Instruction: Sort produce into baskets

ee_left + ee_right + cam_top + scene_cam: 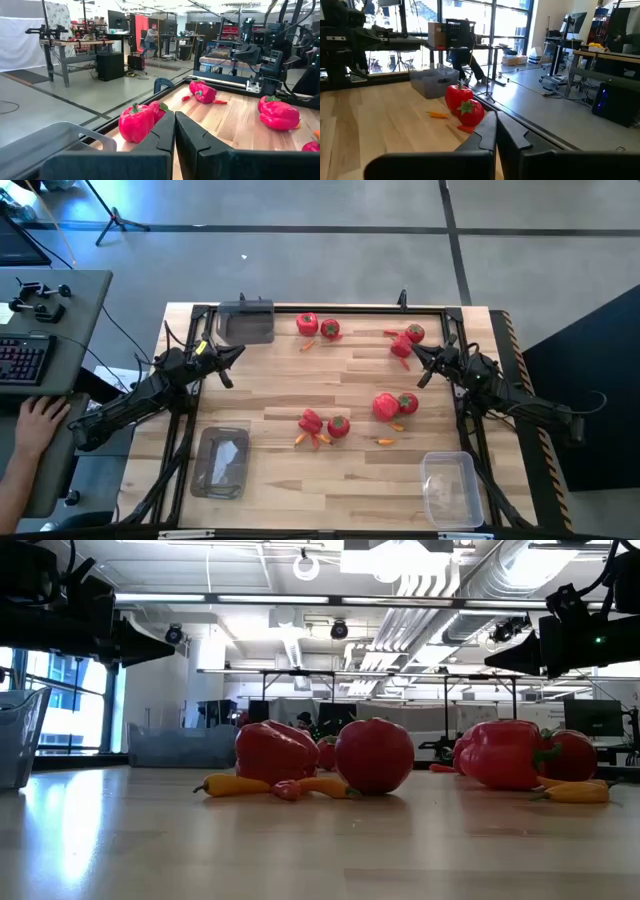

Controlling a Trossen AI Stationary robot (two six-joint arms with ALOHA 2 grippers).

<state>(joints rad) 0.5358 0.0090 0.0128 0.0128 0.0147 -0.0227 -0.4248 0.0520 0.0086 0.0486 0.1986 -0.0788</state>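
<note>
Red bell peppers, round red fruits and slim orange pieces lie in groups on the wooden table: one group at the far middle (306,325), one at the far right (405,342), one at the right middle (392,406) and one in the centre (322,424). Three clear baskets rest on the table, at the far left (245,322), the near left (222,462) and the near right (450,488). My left gripper (237,352) hovers shut beside the far-left basket. My right gripper (418,353) hovers shut next to the far-right group. Neither holds anything.
A dark frame (330,307) runs along the table's edges. Bare wood lies between the groups and along the near edge. At the picture's left stands a desk with a keyboard (22,360), and a person's hand (38,420) shows beside it.
</note>
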